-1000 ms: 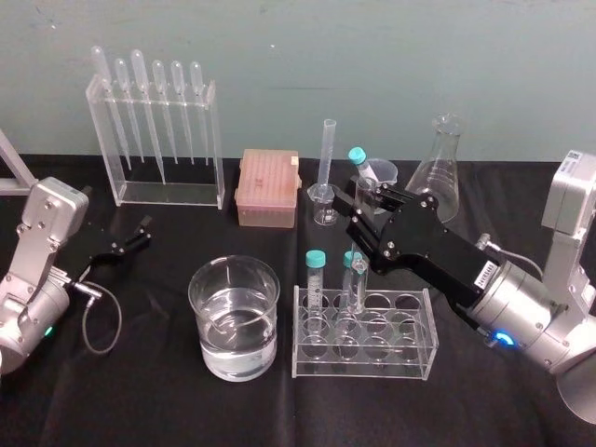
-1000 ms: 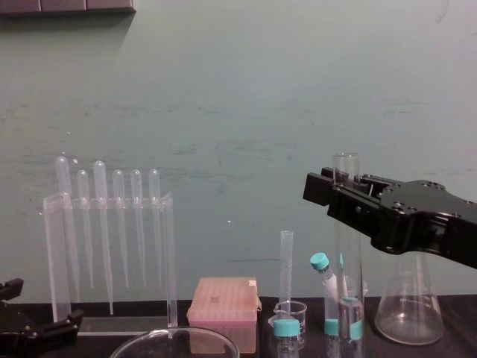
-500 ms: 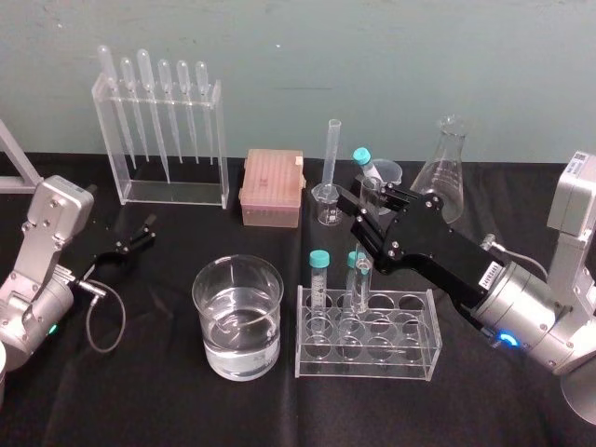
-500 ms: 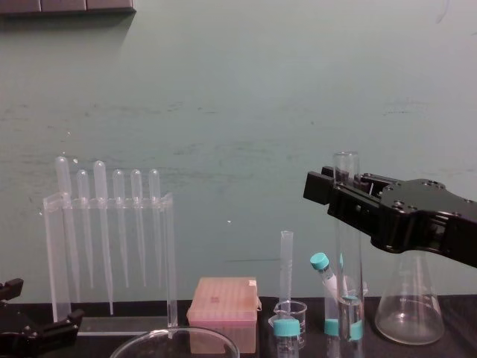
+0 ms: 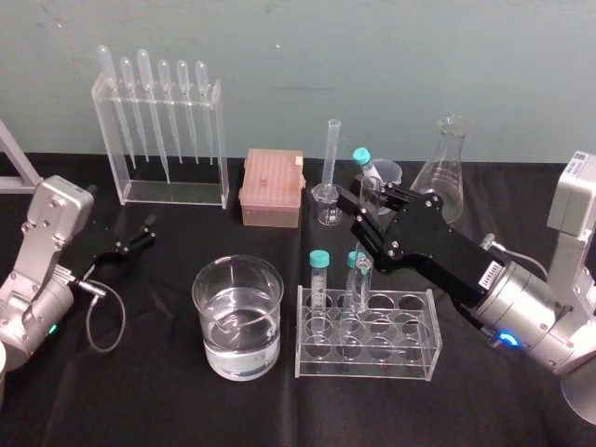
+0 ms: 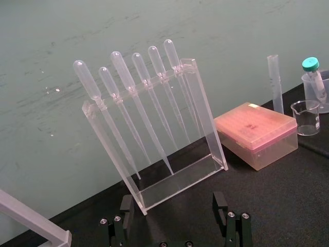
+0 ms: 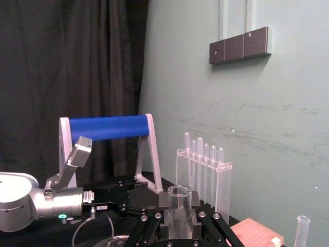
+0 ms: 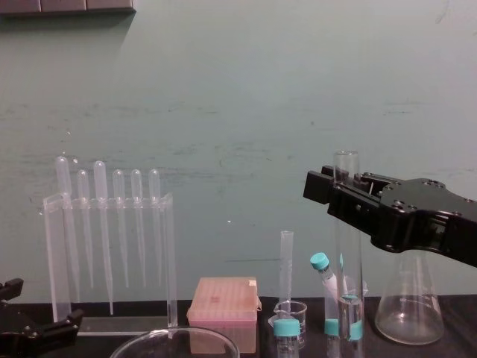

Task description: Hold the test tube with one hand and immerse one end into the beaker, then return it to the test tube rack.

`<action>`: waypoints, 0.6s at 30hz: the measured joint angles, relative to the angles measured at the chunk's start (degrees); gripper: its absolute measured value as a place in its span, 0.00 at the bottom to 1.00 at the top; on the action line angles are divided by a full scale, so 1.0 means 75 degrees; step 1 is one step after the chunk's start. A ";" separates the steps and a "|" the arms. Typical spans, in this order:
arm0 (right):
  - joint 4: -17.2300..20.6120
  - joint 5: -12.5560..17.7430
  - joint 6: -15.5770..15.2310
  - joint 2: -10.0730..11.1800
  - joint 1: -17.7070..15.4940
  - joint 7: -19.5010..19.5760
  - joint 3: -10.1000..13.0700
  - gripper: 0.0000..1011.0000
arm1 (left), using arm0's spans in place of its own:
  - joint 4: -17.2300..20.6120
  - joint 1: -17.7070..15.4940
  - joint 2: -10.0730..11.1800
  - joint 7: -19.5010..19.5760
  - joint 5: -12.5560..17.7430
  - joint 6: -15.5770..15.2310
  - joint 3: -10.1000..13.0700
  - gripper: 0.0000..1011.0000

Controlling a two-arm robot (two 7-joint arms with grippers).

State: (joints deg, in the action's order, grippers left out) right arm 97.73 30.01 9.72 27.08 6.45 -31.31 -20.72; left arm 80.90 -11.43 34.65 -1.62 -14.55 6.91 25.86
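Grip is set high: the right gripper [image 5: 361, 216] has its jaws pressed in on the test tube [image 5: 358, 279] just under the open mouth. A short stub of glass shows above the fingers in the chest view, and the long clear body hangs free below. Holding it near the top keeps the fingers clear of the other glassware and leaves most of the tube free to go down into a slot or into liquid. The tube is upright, which suits a straight vertical move in or out.

Its lower part stands within the back row of the test tube rack [image 5: 410, 358], just beside two blue-capped tubes [image 5: 318, 261]. Whether the bottom is seated or hangs just off the rack floor cannot be told. The arm reaches in from the right, so the black gripper body sits over the rack's far side and does not crowd the front holes.

The beaker [image 5: 214, 358], part-filled with clear liquid, stands just to the left of the rack on the table [image 5: 140, 391], a short sideways carry away. The left gripper [image 5: 144, 233] lies parked low at the far left with its jaws spread and nothing between them, well apart from the work.
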 joint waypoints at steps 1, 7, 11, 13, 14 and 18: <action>-0.0001 -0.0001 0.0001 0.0000 0.0000 0.0000 0.0000 0.22 | 0.0000 0.0000 0.0000 0.0000 0.0000 0.0000 0.0000 0.99; -0.0001 -0.0003 0.0004 0.0000 -0.0001 0.0000 0.0000 0.22 | 0.0000 0.0000 0.0000 0.0001 0.0000 0.0000 0.0000 0.99; -0.0001 -0.0003 0.0005 0.0000 0.0000 0.0000 0.0000 0.22 | 0.0000 0.0000 0.0000 0.0000 0.0000 0.0000 0.0000 0.99; 0.0000 -0.0003 0.0005 0.0000 0.0000 0.0000 0.0000 0.22 | 0.0000 0.0000 0.0000 0.0000 0.0000 0.0000 0.0000 0.99; -0.0001 -0.0003 0.0005 0.0000 0.0000 -0.0001 0.0000 0.22 | 0.0000 0.0000 0.0000 0.0000 0.0000 0.0000 0.0000 0.99; 0.0000 -0.0002 0.0005 0.0000 0.0000 0.0000 0.0000 0.22 | 0.0000 0.0000 0.0000 0.0000 0.0000 0.0000 0.0000 0.99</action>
State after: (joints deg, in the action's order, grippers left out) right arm 97.72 29.99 9.76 27.08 6.45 -31.31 -20.72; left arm 80.90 -11.43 34.65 -1.62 -14.55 6.91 25.86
